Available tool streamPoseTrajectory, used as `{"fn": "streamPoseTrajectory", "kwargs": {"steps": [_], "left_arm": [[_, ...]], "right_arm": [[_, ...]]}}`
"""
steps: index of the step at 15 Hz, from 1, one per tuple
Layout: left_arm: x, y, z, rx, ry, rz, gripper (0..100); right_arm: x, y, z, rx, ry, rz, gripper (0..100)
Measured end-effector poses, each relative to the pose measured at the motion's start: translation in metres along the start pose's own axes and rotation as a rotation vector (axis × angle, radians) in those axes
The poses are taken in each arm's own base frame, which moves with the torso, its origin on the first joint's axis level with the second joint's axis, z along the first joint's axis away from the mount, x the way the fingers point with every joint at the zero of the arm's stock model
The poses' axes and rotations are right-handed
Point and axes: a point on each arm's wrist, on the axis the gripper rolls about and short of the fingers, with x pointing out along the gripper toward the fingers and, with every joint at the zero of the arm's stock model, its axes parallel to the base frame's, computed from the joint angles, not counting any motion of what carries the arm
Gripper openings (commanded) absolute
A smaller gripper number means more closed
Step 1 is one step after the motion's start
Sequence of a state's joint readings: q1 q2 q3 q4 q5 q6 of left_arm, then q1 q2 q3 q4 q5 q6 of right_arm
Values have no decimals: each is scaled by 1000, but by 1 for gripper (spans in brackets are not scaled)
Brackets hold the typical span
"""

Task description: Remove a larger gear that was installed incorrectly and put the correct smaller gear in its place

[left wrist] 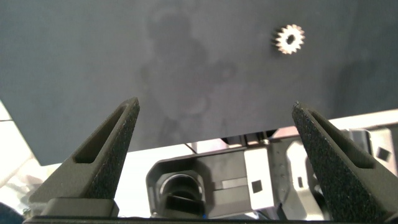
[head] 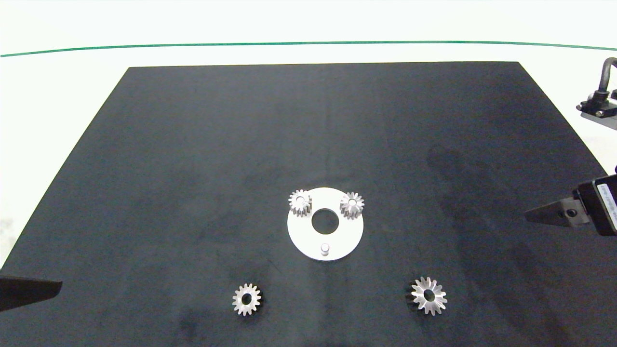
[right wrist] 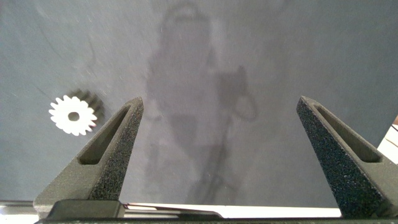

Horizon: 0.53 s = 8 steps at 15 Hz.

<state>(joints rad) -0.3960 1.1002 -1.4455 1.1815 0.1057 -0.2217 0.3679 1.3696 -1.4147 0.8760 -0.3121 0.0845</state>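
- Lying flat on the black mat, the smaller gear [head: 247,299] sat near the front left, off the white disc [head: 308,241].
- The larger gear [head: 428,295] lay front right.
- The left claw [left wrist: 214,134] was nearer the smaller gear, fingers spread wide.
- The right claw [right wrist: 221,130] hung wide open too.

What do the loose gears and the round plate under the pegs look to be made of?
Both the smaller gear and the larger gear look like bare silver metal, with bright glints on the teeth. The white disc has a flat matte look, perhaps painted metal or plastic.
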Motion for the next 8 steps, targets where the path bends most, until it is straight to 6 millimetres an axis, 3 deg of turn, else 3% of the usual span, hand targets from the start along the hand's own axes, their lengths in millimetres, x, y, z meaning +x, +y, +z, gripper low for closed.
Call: {"fn": "streamPoseTrajectory", "kwargs": {"steps": [3, 8], "left_arm": [[11, -20, 11, -4, 10, -98, 100], [64, -77, 29, -36, 103, -19, 100]], "right_arm": [[-8, 5, 0, -21, -25, 41, 100], [-27, 2, -7, -30, -74, 128, 100]]}}
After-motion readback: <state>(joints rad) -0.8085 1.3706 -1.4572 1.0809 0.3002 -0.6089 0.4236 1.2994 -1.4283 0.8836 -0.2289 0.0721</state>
